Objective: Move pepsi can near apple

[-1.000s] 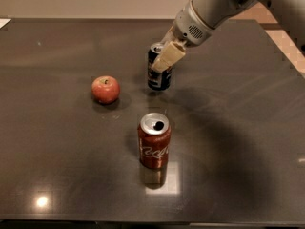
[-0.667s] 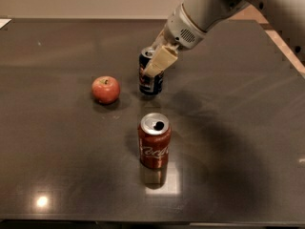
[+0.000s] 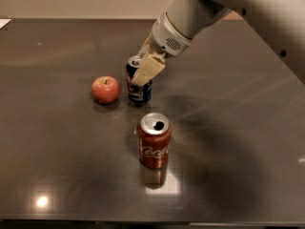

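Moved left, pepsi can (image 3: 140,93) in pincer (image 3: 143,69) nears apple (image 3: 106,89) on table (image 3: 57,166).

White Coca-Cola script on red can (image 3: 154,147) — hand (image 3: 141,71) masks label on pepsi can (image 3: 139,93)

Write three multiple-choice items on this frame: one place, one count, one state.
1. Where does the pepsi can stand relative to the apple?
A) left of it in view
B) close on its right in view
C) on top of it
2. How many cans are on the table?
A) one
B) two
C) three
3. The gripper is:
A) open, clear of everything
B) shut on the apple
C) shut on the pepsi can

Key:
1. B, the blue can stands just past the apple's right edge.
2. B, pepsi can plus red-brown can.
3. C, its finger lies against that can's side.
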